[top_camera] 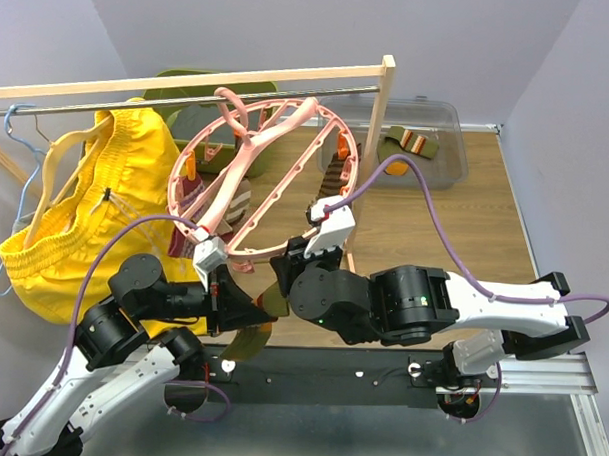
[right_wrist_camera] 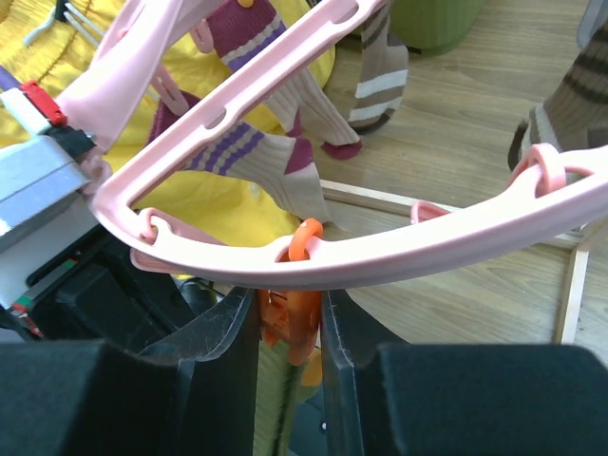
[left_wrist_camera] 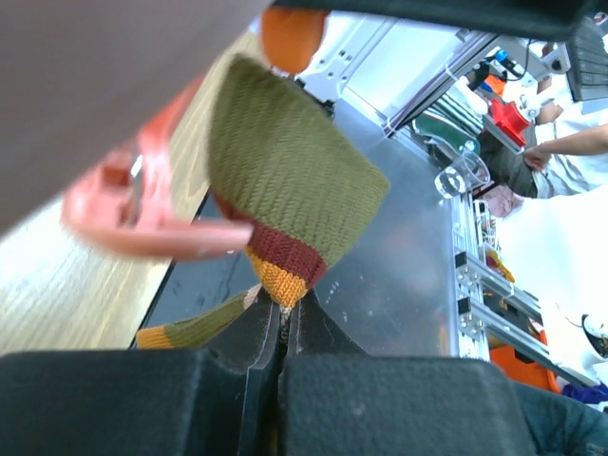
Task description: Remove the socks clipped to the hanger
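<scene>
The round pink hanger (top_camera: 255,144) hangs from the rail and tilts toward me. My right gripper (right_wrist_camera: 290,328) is shut on an orange clip (right_wrist_camera: 302,313) under the ring's near rim (right_wrist_camera: 456,242). An olive sock (left_wrist_camera: 290,161) with red and orange stripes hangs from that clip. My left gripper (left_wrist_camera: 280,309) is shut on its striped middle, just below the ring. In the top view the left gripper (top_camera: 262,312) and the right gripper (top_camera: 286,270) meet at the ring's lower edge. A pinkish-beige sock with purple stripes (right_wrist_camera: 256,161) and a brown striped sock (right_wrist_camera: 380,76) hang further in.
Big yellow shorts (top_camera: 85,210) hang on a light-blue wire hanger (top_camera: 21,178) at left. The wooden rack post (top_camera: 380,131) stands right of the ring. A clear bin (top_camera: 448,143) at back right holds an olive and orange sock (top_camera: 412,144).
</scene>
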Robot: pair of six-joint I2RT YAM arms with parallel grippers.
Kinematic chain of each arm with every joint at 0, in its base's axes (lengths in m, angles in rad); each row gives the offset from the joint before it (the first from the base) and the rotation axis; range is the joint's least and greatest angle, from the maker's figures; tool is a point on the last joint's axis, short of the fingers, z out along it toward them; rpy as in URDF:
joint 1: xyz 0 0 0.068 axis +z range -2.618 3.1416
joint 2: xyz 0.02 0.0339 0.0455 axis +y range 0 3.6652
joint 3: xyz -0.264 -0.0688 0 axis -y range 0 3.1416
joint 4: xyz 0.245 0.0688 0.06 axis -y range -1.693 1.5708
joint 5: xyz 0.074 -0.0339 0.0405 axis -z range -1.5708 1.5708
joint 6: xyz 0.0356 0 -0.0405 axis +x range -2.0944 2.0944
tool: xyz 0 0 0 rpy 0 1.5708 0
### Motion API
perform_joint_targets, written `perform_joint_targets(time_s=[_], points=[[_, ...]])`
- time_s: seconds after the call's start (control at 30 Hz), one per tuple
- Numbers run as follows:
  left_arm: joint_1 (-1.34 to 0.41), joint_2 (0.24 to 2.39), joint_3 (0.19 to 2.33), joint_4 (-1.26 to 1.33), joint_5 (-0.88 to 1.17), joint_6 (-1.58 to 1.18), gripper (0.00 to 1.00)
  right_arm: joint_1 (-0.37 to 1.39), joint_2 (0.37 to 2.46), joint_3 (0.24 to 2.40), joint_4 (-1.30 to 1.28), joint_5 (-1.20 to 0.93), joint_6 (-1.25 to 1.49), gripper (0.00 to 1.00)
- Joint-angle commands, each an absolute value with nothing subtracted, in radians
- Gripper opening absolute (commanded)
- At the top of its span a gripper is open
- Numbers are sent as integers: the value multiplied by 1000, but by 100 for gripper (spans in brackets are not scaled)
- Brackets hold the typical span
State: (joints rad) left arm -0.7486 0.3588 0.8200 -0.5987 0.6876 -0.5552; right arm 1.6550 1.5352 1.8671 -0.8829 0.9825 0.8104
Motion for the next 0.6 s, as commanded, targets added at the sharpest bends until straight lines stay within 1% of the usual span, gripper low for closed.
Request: perform_joint_targets(time_s=[0.0,0.03,0.07,0.1,0.13,0.17,0.2,0.23,0.27,0.33,0.37,0.43,0.47,0.53,0.57], points=[[-750,345,813,-661,687,-566,0,1661,1500,1845,-827,1006,811,1],[-750,348,818,-655,689,-565,0,1661,1500,1845,-830,1002,810,1],[-750,351,831,-641,692,-565,0,1661,1502,1848,-833,997,808,4],[-750,354,836,-628,699,-566,0,1661,1503,1848,-839,993,808,10],[-750,356,841,-612,706,-575,0,1661,1502,1844,-844,986,808,18],[-750,356,851,-577,722,-583,0,1661,1500,1839,-844,965,805,36],[-750,354,854,-559,730,-591,0,1660,1497,1833,-844,954,801,46],[-750,351,857,-539,739,-598,0,1661,1488,1819,-844,939,798,51],[-750,347,862,-508,750,-612,0,1661,1482,1810,-845,916,799,62],[-750,342,862,-486,762,-623,0,1661,1454,1786,-835,887,808,68],[-750,341,862,-477,770,-626,0,1661,1445,1754,-825,871,808,73],[-750,338,859,-477,773,-627,0,1661,1418,1718,-793,821,811,76],[-750,339,854,-477,781,-627,0,1661,1390,1686,-781,804,813,82],[-750,336,848,-477,788,-627,0,1661,1367,1657,-744,749,811,83],[-750,336,845,-477,792,-627,0,1661,1344,1646,-730,729,810,88]])
